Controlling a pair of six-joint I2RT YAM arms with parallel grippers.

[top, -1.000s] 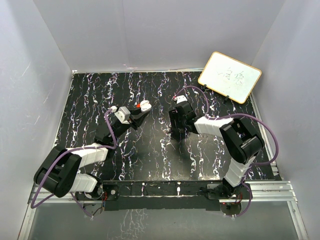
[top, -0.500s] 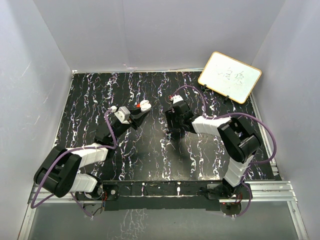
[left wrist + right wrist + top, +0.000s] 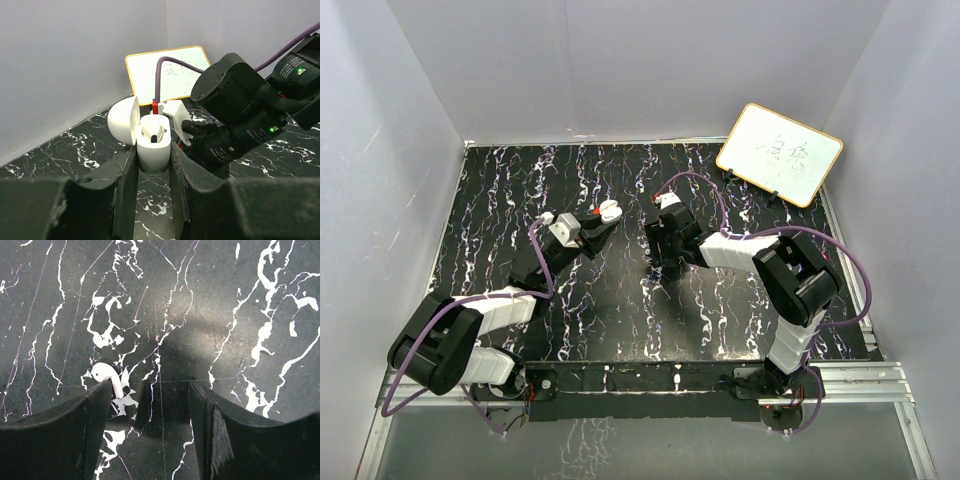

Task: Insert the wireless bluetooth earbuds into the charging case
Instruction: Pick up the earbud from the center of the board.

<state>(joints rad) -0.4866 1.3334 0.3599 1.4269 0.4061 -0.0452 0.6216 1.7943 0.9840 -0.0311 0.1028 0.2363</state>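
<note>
Left wrist view: left gripper [image 3: 152, 152] was pinching the charging case [image 3: 153, 150], one black finger flat on each side of the white body. The case sat upright in the grip. Its lid [image 3: 121, 125] was flipped open and stood on the view-left side of the case. A white piece [image 3: 155, 132] sat in the dark well of the case. It looked like a seated bud, but I couldn't confirm that.

Right wrist view: right gripper [image 3: 150, 387] pointed at a slant down at the black marbled table [image 3: 225, 315]. Its fingers were spread, with nothing between them but tabletop. One white earbud [image 3: 106, 376] lay flat on the table at the tip of the view-left finger. Its stem ran just inside that finger's inner edge (touching or a hair off, couldn't tell). It was not gripped.

Top external view: the right arm's wrist stood just beside the case, on the side facing the right arm. That put the loose earbud on the table near the case, on that same side, though the top view itself didn't resolve it. The whiteboard [image 3: 780, 153] leaned well apart from the case, beyond it toward the far corner on the right arm's side. A purple cable [image 3: 160, 80] looped up from the right wrist, just behind the case as the left wrist camera saw it.
</note>
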